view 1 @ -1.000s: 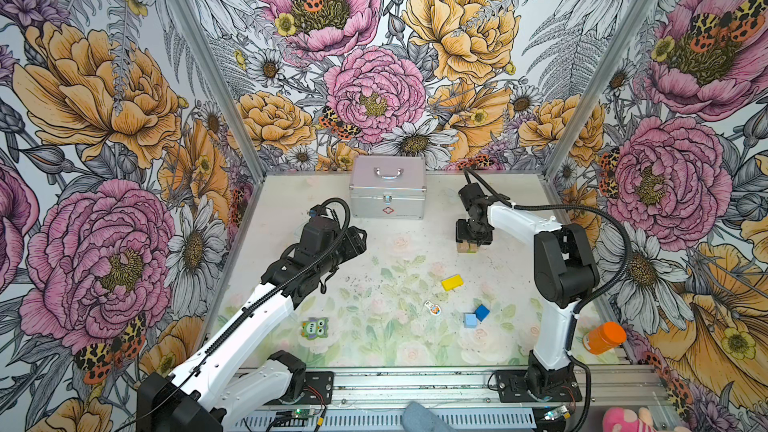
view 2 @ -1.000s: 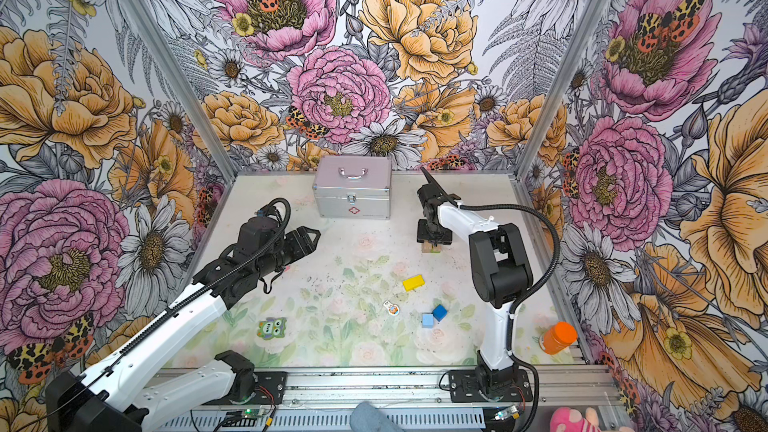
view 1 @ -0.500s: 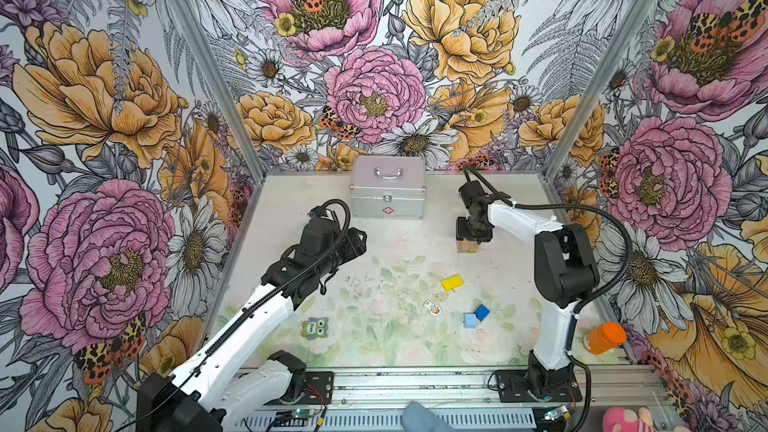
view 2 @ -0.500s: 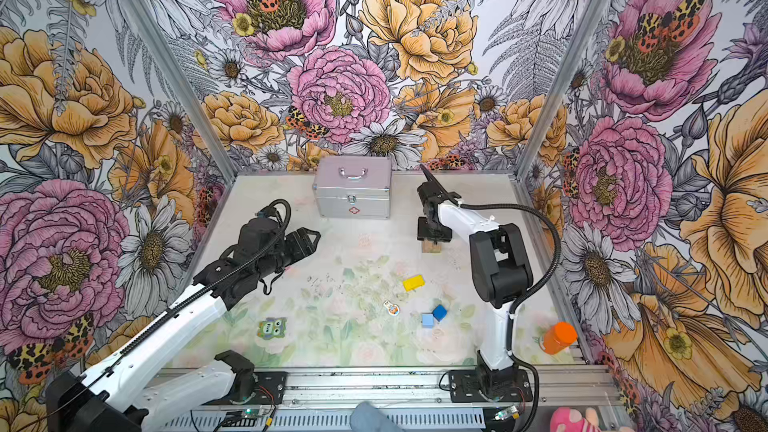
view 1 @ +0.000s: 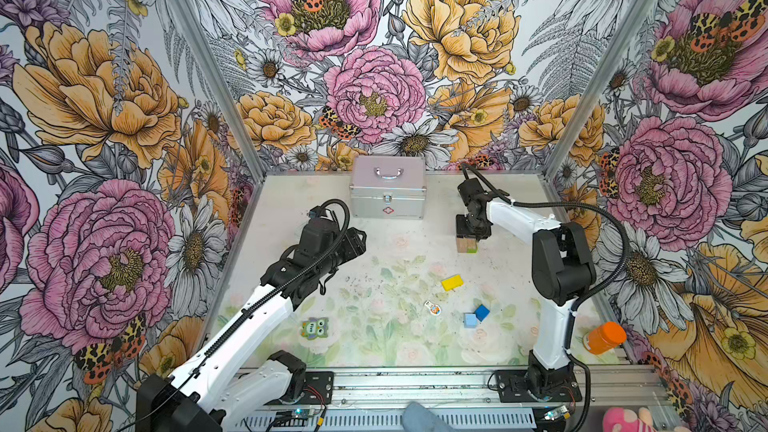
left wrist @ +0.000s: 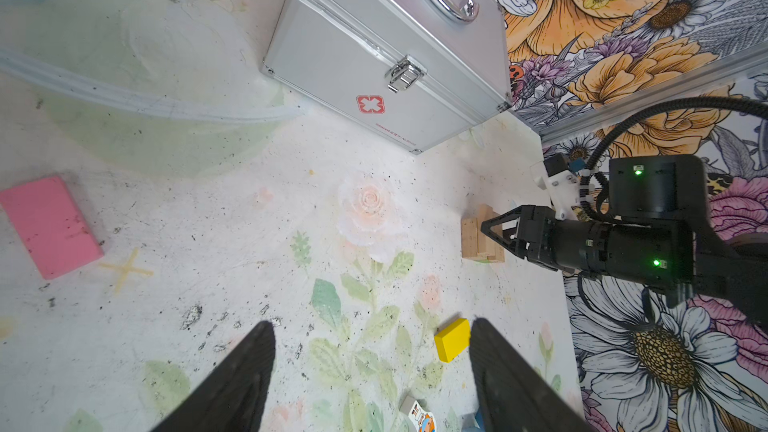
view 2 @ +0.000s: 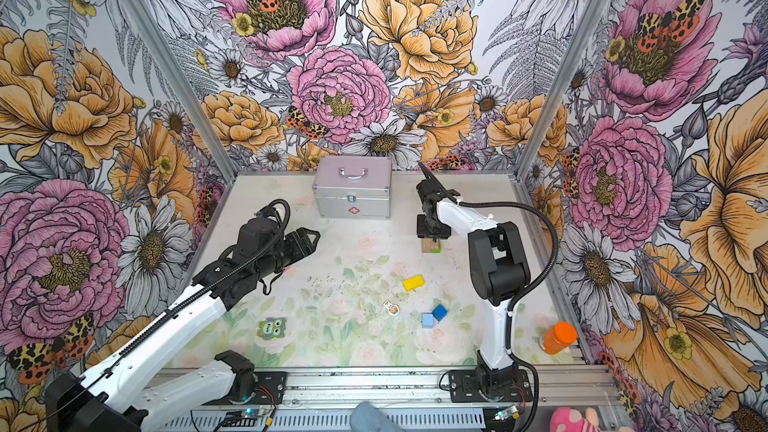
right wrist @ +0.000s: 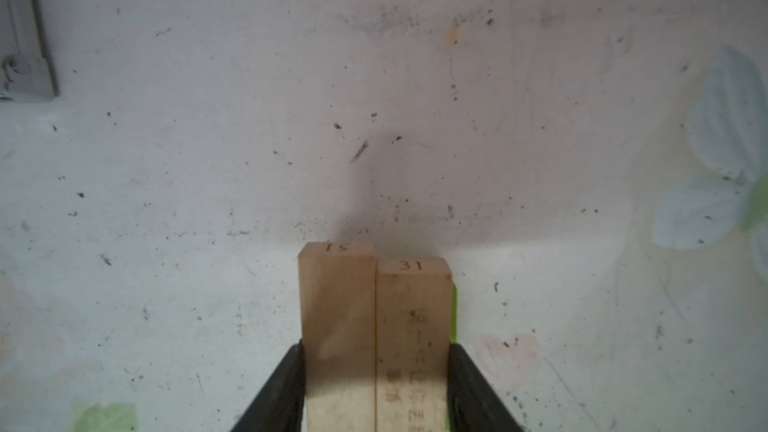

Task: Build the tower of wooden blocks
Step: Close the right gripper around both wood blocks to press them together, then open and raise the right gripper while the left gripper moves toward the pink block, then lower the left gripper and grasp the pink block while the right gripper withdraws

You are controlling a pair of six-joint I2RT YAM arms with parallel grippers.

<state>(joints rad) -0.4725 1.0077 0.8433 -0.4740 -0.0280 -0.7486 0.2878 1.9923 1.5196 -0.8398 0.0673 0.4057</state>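
Two tan wood blocks (right wrist: 336, 326) (right wrist: 413, 326) stand side by side at the back right of the table (view 1: 463, 243) (view 2: 428, 245). A green block's edge (right wrist: 454, 313) shows along one side of them. My right gripper (view 1: 471, 234) (view 2: 432, 234) (right wrist: 376, 371) points down over the pair, one finger pressed against each outer face. My left gripper (view 1: 359, 238) (view 2: 313, 236) (left wrist: 372, 334) hangs open and empty above the table's left middle. A yellow block (view 1: 452, 283) (left wrist: 452, 339), a dark blue cube (view 1: 482, 312) and a light blue cube (view 1: 470, 320) lie loose. A pink block (left wrist: 50, 226) shows only in the left wrist view.
A silver metal case (view 1: 387, 193) stands at the back centre. A small cartoon figure piece (view 1: 432, 307) and an owl piece (view 1: 314, 328) lie flat near the front. An orange bottle (view 1: 602, 337) sits inside the front right corner.
My right gripper's jaws have narrowed onto the tan pair, and the arm has barely shifted. The left arm and the loose blocks stay where they were.
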